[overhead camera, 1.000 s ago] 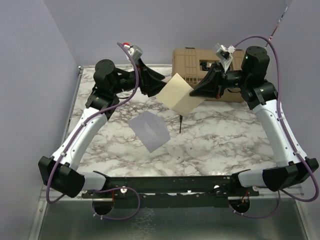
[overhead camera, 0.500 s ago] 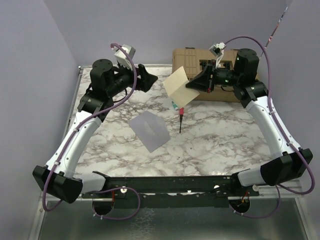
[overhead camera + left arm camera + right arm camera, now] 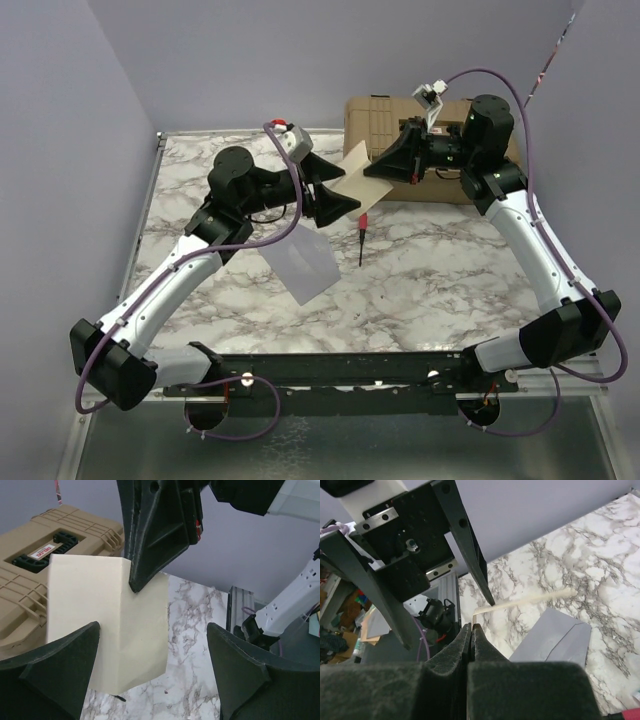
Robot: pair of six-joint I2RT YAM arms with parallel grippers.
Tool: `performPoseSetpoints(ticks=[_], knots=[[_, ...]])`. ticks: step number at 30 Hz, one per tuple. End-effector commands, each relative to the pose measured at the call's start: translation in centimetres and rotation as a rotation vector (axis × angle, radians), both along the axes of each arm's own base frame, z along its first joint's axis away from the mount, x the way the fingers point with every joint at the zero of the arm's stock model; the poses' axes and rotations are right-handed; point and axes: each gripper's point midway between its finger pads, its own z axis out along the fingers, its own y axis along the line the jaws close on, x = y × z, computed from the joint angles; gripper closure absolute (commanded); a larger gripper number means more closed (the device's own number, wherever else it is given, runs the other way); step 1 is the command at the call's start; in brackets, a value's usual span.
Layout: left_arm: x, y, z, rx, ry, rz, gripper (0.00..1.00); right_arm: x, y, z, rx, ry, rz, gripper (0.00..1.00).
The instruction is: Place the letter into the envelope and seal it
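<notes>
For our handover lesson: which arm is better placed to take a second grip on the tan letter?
Left. The left tool is open and straddles the letter near its lower edge, so it probably needs only to close. The right tool is shut on the upper edge.

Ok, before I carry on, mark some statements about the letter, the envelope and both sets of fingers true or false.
The right fingers pinch the letter up off the table. True.
The left fingers are clamped on the letter. False: they stand wide open, gripping nothing.
The envelope lies on the table. True.
The letter is already inside the envelope. False: it hangs in the air, apart from it.
The tan case sits at the table's near edge. False: it is at the far edge.
</notes>
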Motion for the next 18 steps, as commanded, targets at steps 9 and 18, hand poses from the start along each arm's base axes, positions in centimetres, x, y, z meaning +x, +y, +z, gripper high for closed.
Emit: performPoseSetpoints(ticks=[9, 18], knots=[[-1.2, -0.9, -1.7, 0.047, -0.257, -0.035, 0.14, -2.8, 0.3, 0.9, 0.025, -0.046, 0.176, 1.00], [-1.8, -0.6, -0.6, 0.031, -0.245, -0.035, 0.49, -2.7, 0.3, 0.5, 0.010, -0.083, 0.169, 1.00]])
